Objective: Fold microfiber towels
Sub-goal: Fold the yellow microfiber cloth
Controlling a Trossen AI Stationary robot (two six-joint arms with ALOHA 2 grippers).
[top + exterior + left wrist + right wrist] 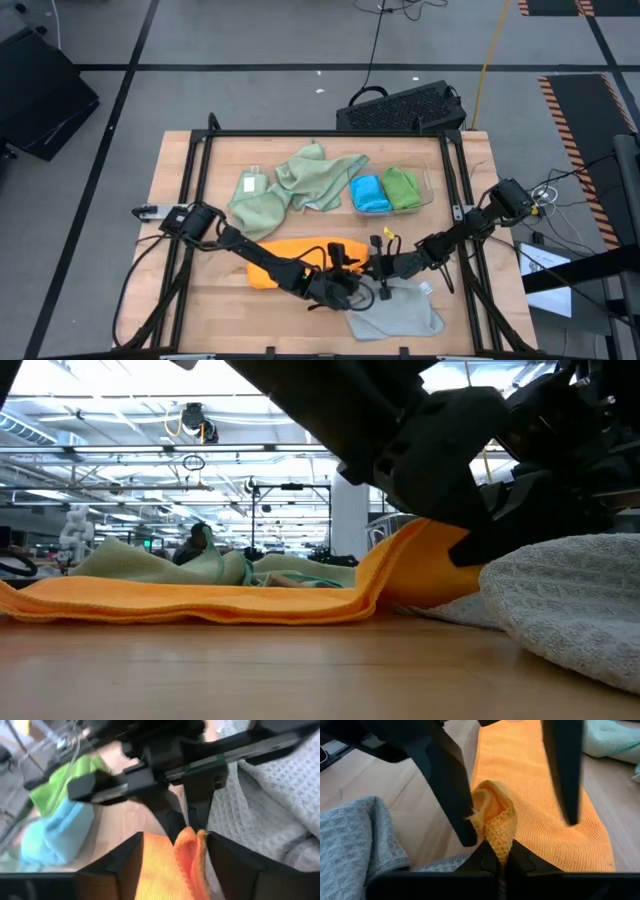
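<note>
Bunching up into a small raised fold, one end of the orange towel sits pinched between the right gripper fingers, which are pressed together on the cloth. The rest of it lies stretched flat along the front of the table, touching the grey towel at that same end. Straddling the pinched fold, the left gripper has its fingers spread apart with the cloth between them but not clamped. Both arms reach low toward the table's front middle, wrists nearly meeting. My worry is that the narrow pinch could slip as the cloth is lifted, or drag the grey towel along. Farther back lie two pale green towels, and a clear tray holding blue and green ones.
</note>
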